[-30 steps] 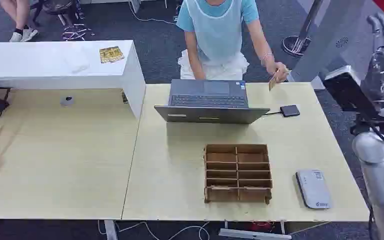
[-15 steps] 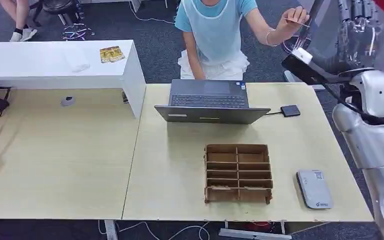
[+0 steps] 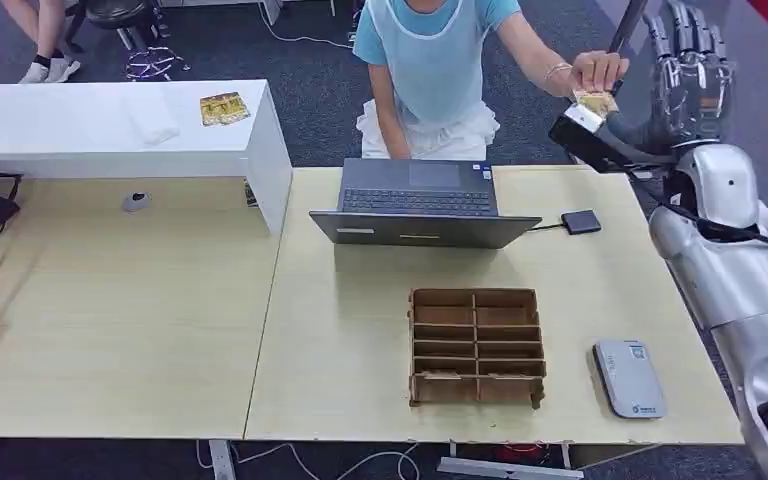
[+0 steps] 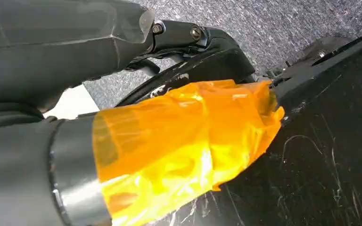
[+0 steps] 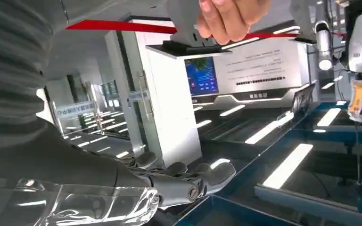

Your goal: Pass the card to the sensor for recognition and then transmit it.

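Handover step. Right hand [image 3: 688, 80] raised upper right of frame, fingers spread, holding nothing. Person's hand [image 3: 600, 72] pinches card [image 3: 594, 101] just beside its palm. Next, probably: close on card, carry to grey sensor [image 3: 628, 378] lower right on tabletop [image 3: 340, 330]. Sensor label unreadable. Left hand: can't tell.

Head view: high, facing forward-down over table [image 3: 360, 330]. Left wrist: close, facing floor. Right wrist: close, facing upward; shares person's hand [image 3: 600, 72] with head view.
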Motion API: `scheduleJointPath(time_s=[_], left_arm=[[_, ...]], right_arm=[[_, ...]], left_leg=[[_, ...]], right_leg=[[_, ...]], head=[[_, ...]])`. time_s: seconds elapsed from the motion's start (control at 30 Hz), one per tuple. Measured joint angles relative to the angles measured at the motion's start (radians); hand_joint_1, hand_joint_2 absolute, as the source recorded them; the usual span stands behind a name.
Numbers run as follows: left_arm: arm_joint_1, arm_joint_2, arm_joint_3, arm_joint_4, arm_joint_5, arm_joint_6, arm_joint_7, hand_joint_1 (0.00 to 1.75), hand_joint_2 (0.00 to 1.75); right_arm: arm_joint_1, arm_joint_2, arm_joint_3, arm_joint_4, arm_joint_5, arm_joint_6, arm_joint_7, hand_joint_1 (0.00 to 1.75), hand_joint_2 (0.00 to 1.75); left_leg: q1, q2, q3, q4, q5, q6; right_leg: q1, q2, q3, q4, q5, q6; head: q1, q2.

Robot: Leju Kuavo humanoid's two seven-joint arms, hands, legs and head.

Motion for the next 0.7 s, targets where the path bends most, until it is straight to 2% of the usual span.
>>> scheduleJointPath(time_s=[0.07, 0.1, 0.47, 0.5, 0.53, 0.57, 0.7], left_arm=[[0.000, 0.000, 0.000, 0.000, -0.002, 0.000, -0.001, 0.00, 0.00], [0.000, 0.000, 0.000, 0.000, -0.003, 0.000, -0.001, 0.00, 0.00], [0.001, 0.001, 0.000, 0.000, -0.005, 0.000, -0.004, 0.00, 0.00], [0.001, 0.001, 0.000, 0.000, -0.005, 0.000, -0.005, 0.00, 0.00], [0.001, 0.001, 0.000, 0.000, -0.005, 0.000, -0.005, 0.00, 0.00], [0.001, 0.001, 0.000, 0.000, -0.005, 0.000, -0.005, 0.00, 0.00], [0.001, 0.001, 0.000, 0.000, -0.005, 0.000, -0.005, 0.00, 0.00]], right_arm=[[0.001, 0.000, 0.000, 0.010, 0.000, -0.002, 0.002, 0.05, 1.75], [0.001, 0.000, 0.000, 0.016, -0.003, -0.003, 0.002, 0.00, 1.75], [0.005, -0.007, 0.000, 0.046, -0.013, -0.003, -0.003, 0.00, 1.75], [0.006, -0.008, 0.000, 0.047, -0.013, -0.003, -0.004, 1.55, 1.75], [0.006, -0.009, 0.000, 0.048, -0.014, -0.003, -0.005, 1.55, 1.75], [0.006, -0.010, 0.000, 0.049, -0.014, -0.003, -0.006, 1.75, 1.75], [0.007, -0.013, 0.000, 0.053, -0.014, -0.003, -0.007, 1.75, 1.75]], left_leg=[[0.000, 0.000, 0.000, 0.000, 0.000, 0.000], [0.000, 0.000, 0.000, 0.000, 0.000, 0.000], [0.000, 0.000, 0.000, 0.000, 0.000, 0.000], [0.000, 0.000, 0.000, 0.000, 0.000, 0.000], [0.000, 0.001, 0.000, 0.000, 0.000, 0.000], [0.000, 0.001, 0.000, 0.000, 0.000, 0.000], [0.000, 0.001, 0.000, 0.000, 0.000, 0.000]], right_leg=[[0.000, 0.000, 0.000, 0.000, 0.000, 0.000], [0.000, 0.000, 0.000, 0.000, 0.000, 0.000], [0.000, 0.001, -0.001, 0.000, 0.000, 0.000], [0.000, 0.001, -0.001, 0.000, 0.000, 0.000], [0.000, 0.001, -0.001, 0.000, 0.000, 0.000], [0.000, 0.001, -0.001, 0.000, 0.000, 0.000], [0.000, 0.001, -0.001, 0.000, 0.000, 0.000]], head=[[0.000, 0.000], [0.000, 0.000], [0.000, 0.000], [0.000, 0.000], [0.000, 0.000], [0.000, 0.000], [0.000, 0.000]])
